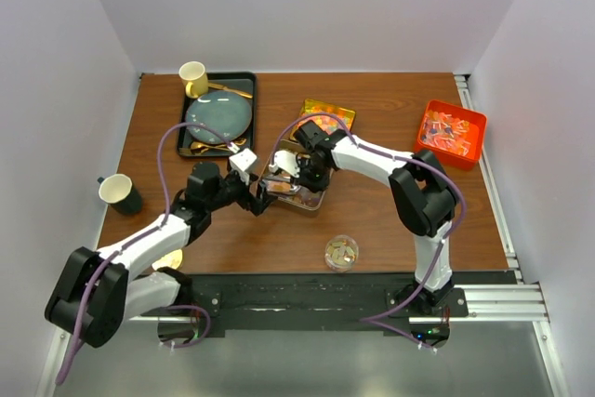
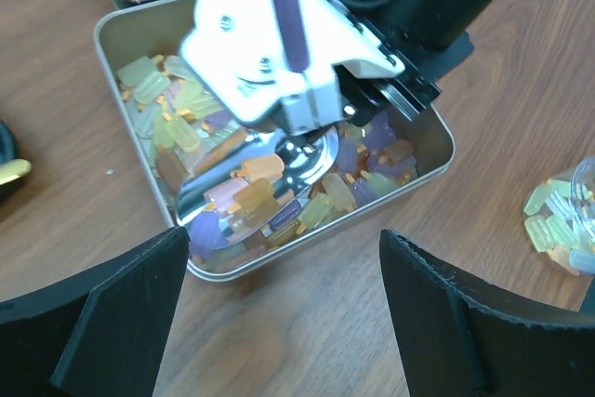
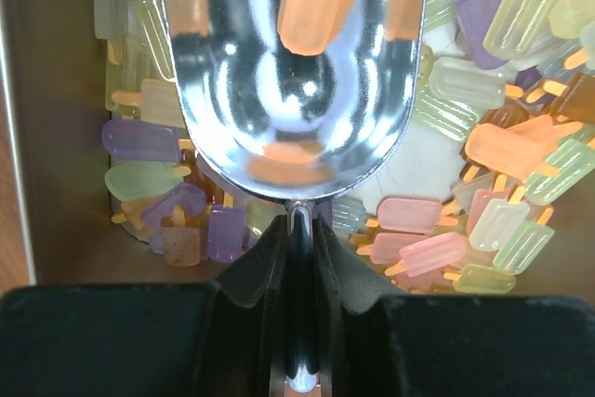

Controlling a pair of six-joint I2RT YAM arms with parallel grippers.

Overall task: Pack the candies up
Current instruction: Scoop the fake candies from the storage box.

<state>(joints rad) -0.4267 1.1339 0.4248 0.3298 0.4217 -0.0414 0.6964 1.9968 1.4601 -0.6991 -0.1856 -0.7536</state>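
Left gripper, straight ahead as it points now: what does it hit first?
The left gripper likely meets the scoop in the metal tin first, then the candies inside. Depth is uncertain.

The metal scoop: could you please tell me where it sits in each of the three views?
Left wrist: scoop at centre, inside the tin, some candies in its bowl.
Right wrist: bowl fills the upper centre, handle clamped by the right gripper.
Top external: mid-table inside the tin, under the right gripper; barely discernible.
Shared landmark: the tin of candies.
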